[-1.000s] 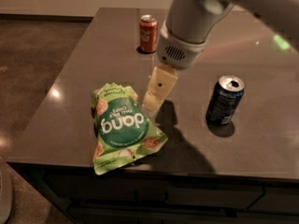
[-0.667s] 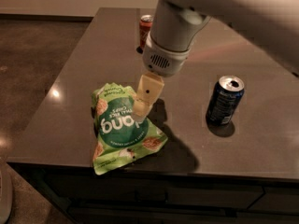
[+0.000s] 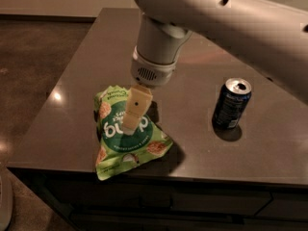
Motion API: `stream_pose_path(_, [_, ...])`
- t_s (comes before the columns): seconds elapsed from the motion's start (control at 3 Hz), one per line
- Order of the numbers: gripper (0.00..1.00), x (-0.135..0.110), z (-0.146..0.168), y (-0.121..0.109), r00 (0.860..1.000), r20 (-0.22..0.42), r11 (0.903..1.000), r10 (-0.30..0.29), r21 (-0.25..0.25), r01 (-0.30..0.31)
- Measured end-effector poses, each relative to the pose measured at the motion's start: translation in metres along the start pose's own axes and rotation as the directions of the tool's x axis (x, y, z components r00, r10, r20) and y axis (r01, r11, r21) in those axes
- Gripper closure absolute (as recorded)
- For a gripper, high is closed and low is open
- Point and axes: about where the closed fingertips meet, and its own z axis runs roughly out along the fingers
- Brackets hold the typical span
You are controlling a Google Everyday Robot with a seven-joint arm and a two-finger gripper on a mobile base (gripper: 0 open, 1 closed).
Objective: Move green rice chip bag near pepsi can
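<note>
The green rice chip bag [image 3: 129,136] lies near the front left edge of the dark table [image 3: 82,76], a light-green pouch with a dark-green circle and white "dang" print. My gripper [image 3: 130,125] hangs from the big white arm straight over the middle of the bag and reaches down onto its printed circle. The pepsi can [image 3: 231,104], dark blue with a silver top, stands upright on the right of the table, well apart from the bag.
The table's front edge [image 3: 159,173] runs just below the bag. The brown floor [image 3: 33,57] lies to the left. My white arm [image 3: 231,23] covers the back of the table.
My arm has swung left and down, from between the bag and the can to right over the bag's middle. The red-orange can at the back is now hidden behind the arm.
</note>
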Motion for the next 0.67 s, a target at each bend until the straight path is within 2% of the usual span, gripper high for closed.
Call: stream_pose_path(0.67, [0.0,-0.026,0.019,0.019,0.999,-0.022,0.9984,-0.043,-0.036,0.042])
